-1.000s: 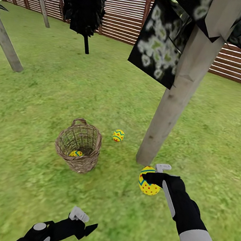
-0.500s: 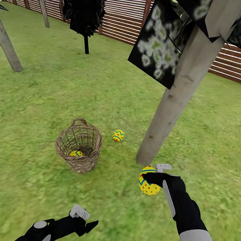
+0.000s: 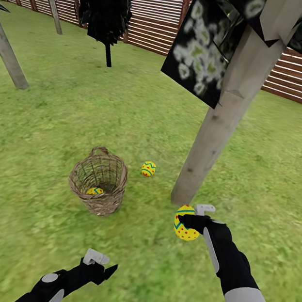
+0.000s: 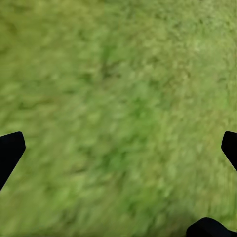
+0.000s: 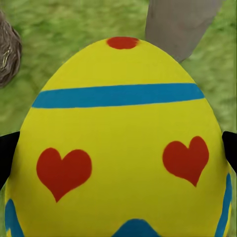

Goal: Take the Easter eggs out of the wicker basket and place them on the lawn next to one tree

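Observation:
The wicker basket (image 3: 98, 180) stands on the lawn (image 3: 53, 120) with one yellow Easter egg (image 3: 95, 191) inside it. A second egg (image 3: 148, 169) lies on the grass between the basket and the tree trunk (image 3: 218, 128). My right gripper (image 3: 192, 220) is shut on the third egg (image 3: 184, 224), held just above the grass near the trunk's foot. In the right wrist view this egg (image 5: 118, 143) is very close, with the trunk (image 5: 182, 19) behind it and the basket (image 5: 7, 54) at the edge. My left gripper (image 3: 100, 263) is open over bare grass (image 4: 118, 113), nearer than the basket.
A brown slat fence (image 3: 158, 22) closes the garden at the back. Dark angular foliage (image 3: 199, 56) hangs low beside the near trunk. Other trunks stand at far left (image 3: 9, 58) and further back (image 3: 55, 12). A dark small tree (image 3: 105, 1) stands behind the basket.
My left gripper has moved slightly forward over the grass. The right gripper with its egg has shifted a little toward the trunk. The basket and the other two eggs stay put.

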Controlling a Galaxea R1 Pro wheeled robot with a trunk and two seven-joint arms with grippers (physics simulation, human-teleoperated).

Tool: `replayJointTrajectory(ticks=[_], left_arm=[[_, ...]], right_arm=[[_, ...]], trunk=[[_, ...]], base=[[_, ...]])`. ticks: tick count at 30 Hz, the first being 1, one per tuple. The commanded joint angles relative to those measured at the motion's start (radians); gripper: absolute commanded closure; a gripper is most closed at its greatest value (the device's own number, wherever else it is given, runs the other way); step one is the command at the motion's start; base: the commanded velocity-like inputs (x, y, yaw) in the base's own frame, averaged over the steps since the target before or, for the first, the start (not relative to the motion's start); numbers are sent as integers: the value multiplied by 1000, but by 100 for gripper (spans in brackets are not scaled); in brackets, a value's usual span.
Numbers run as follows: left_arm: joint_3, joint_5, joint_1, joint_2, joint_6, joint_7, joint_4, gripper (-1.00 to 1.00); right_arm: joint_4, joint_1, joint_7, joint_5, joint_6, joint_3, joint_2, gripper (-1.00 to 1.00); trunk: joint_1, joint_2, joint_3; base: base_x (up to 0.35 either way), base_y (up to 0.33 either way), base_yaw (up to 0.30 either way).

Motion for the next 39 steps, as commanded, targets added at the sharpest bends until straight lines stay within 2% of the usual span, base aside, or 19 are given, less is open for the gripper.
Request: replayJointTrajectory(ticks=[1,7,10,13,16,22,39], left_arm=[[-1,10,0,1,7,0,-1,-100],[-3,7,0,3,5,-4,0,-100],[-4,7,0,4,11,-39,-35,-100],[-7,8,1,8,122,-46,-146,-100],[-8,10,1,7,163,-50,-173,-100],[-9,8,1,2,173,-47,-170,-100],[-9,6,2,2,171,-47,-167,-100]], right_arm=[[23,-1,-3,-8,-15,3,-1,100],[85,-4,-6,-6,-76,1,-2,100],[96,-23,-31,-8,-97,1,-2,100],[174,-89,-42,-9,-97,1,0,100],[285,-154,-43,-9,-110,1,10,100],[297,-163,-42,-10,-117,5,21,100],[296,-162,-42,-8,-118,6,22,100]], trunk=[[4,-8,-4],[27,-50,-23],[38,-71,-32],[50,-92,-42],[61,-113,-51],[84,-155,-75],[149,-274,-155]], base=[[0,0,0],[0,0,0],[0,0,0],[0,0,0],[0,0,0],[0,0,0],[0,0,0]])
